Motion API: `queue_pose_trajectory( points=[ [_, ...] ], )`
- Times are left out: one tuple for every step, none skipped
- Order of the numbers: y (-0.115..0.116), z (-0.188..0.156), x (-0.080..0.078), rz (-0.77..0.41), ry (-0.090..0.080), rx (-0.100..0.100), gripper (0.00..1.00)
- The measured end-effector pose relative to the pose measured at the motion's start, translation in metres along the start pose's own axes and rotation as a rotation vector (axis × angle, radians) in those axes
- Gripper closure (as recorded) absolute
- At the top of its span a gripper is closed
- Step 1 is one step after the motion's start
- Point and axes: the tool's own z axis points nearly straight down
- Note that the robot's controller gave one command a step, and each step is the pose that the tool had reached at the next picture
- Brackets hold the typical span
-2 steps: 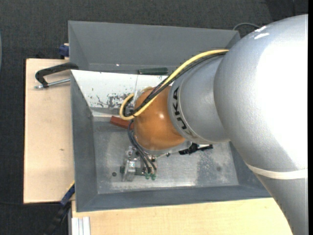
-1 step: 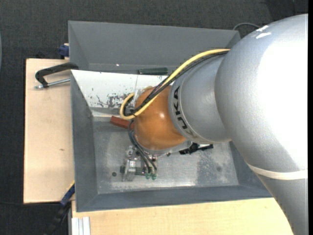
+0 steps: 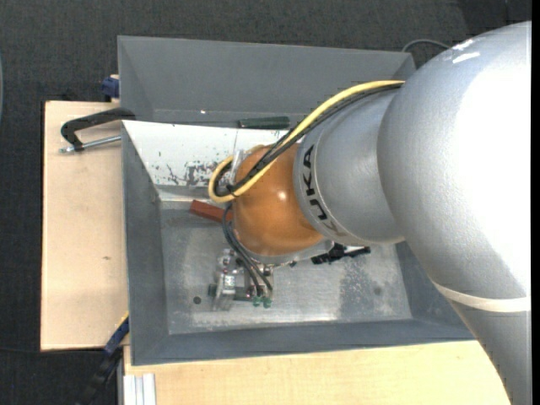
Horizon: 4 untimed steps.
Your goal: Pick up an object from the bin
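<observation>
My gripper (image 3: 241, 288) hangs below the orange wrist cover, low over the bin floor near the front left. Nothing shows in it. A reddish-brown flat piece (image 3: 205, 211) lies behind it, at the foot of the bin's back wall and partly under the cover. A black elongated thing (image 3: 340, 253) lies to the right, half hidden by the arm. A tiny dark bit (image 3: 197, 300) rests on the floor just left of the gripper.
A dark green strip (image 3: 262, 123) lies high against the back wall. The arm and its orange cover hide the bin's middle and right side. Bare floor shows along the front and at the left wall.
</observation>
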Motion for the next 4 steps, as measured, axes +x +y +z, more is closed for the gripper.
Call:
queue_pose_trajectory(
  points=[
    [0.000, -0.013, -0.001, 0.000, -0.003, -0.001, 1.00],
    [0.000, -0.030, 0.001, 0.000, 0.002, 0.001, 1.00],
    [0.000, -0.051, 0.000, 0.000, -0.002, -0.001, 1.00],
    [0.001, -0.066, -0.001, 0.000, -0.006, -0.002, 1.00]
  ],
)
